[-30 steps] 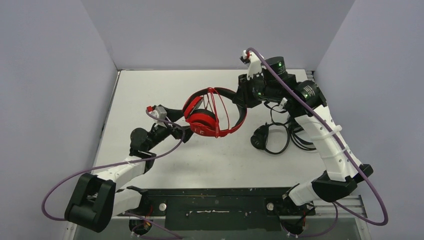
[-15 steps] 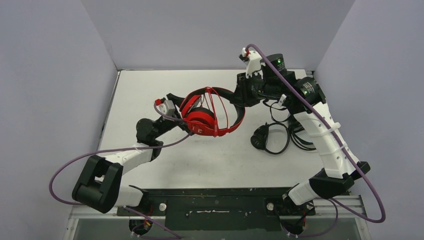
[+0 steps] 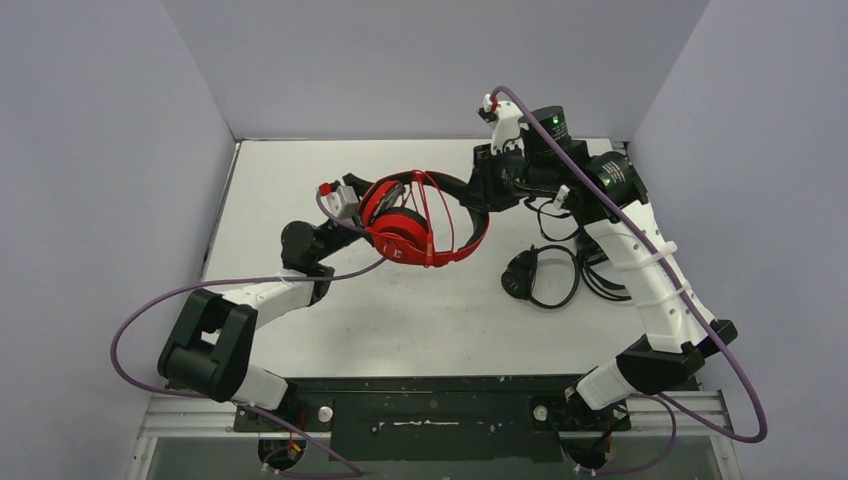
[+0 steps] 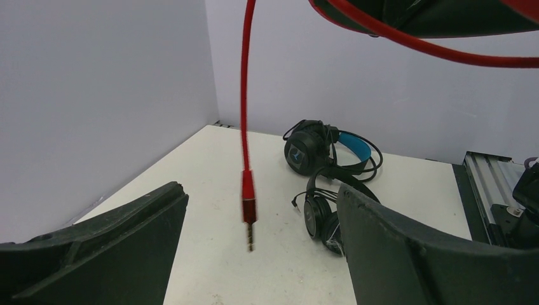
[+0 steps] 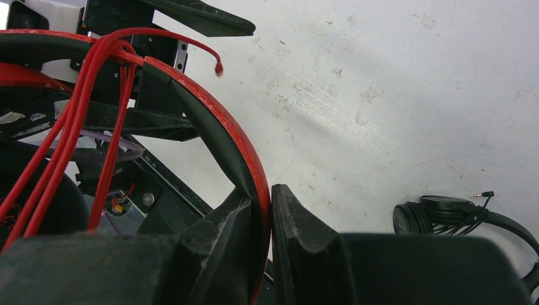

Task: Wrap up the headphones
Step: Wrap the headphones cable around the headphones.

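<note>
Item: red headphones [image 3: 425, 228], held up above the table [image 3: 300, 180], left of centre, one earcup toward the left arm.
Right gripper [image 5: 270, 198]: clamped on the red headband, one finger on each side of it; it carries the whole weight.
Left gripper [image 4: 262, 197]: jaws wide apart, gripping nothing; it sits just beside the lower earcup.
Cord [image 5: 82, 127]: red, laid in several turns across the headband and bunched at one spot on its top.
Plug [image 4: 249, 210]: on the free tail of the cord, hanging straight down between the left fingers [image 4: 127, 241] and touching neither.
Black headphones [image 3: 540, 275]: flat on the table under the right arm, well apart from the red pair.
Blue-band headphones [image 4: 356, 145]: on the table just behind the black pair, seen from the left wrist; mostly hidden by the right arm from above.
Black cords: thin loops lie loose around both pairs; whether any part is wound cannot be told.
Done, as judged: most of the red cord is around its headband.
Left, as judged: catch the hanging tail, take it round or tuck the plug in, set the red pair down; then both dark pairs, which look untouched.
Progress, as judged: late in the first of three.
Risk: the thin tail swings freely, so the jaws may close beside it.
</note>
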Controlling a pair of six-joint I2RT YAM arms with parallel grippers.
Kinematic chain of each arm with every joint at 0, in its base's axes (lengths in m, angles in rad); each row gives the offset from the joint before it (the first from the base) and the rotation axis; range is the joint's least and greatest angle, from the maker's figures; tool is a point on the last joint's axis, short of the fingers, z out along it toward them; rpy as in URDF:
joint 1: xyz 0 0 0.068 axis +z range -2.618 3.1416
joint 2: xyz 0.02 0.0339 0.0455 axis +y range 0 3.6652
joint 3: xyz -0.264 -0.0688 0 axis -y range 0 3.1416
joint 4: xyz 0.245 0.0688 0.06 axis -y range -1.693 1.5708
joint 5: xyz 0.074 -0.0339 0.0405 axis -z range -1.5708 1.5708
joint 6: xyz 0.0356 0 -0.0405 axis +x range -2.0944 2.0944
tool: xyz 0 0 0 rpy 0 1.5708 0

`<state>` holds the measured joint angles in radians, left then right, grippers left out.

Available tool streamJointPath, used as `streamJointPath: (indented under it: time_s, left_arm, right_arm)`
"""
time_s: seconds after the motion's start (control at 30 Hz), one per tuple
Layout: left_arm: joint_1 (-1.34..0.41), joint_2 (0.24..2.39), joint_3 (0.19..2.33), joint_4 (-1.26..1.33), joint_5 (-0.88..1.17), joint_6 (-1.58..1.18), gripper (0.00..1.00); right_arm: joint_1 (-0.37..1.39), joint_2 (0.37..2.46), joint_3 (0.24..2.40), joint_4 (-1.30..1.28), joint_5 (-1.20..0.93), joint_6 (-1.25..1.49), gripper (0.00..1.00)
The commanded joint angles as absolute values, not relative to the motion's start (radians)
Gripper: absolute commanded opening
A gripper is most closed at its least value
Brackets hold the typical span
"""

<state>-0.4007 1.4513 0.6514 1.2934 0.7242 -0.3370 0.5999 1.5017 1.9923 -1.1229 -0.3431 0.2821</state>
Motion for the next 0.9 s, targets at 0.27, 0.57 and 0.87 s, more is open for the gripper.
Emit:
streamJointPath:
  time_s: [0.27, 0.57, 0.87]
  left_arm:
    - [-0.407, 1.508, 0.738, 1.413, 0.738, -0.414, 0.67]
    - [-0.407, 1.563, 0.769, 1.498, 0.744, -0.484, 0.51]
    - [-0.404, 1.595, 0.807, 1.507, 0.771, -0.511, 0.03]
  right_arm:
    - [0.597, 1.491, 2.033, -1.058, -0.383, 0.316, 0.00]
    - [0.595, 1.489, 2.030, -1.059, -0.381, 0.316, 0.00]
    - [0.592, 1.486, 2.026, -1.057, -0.385, 0.315, 0.00]
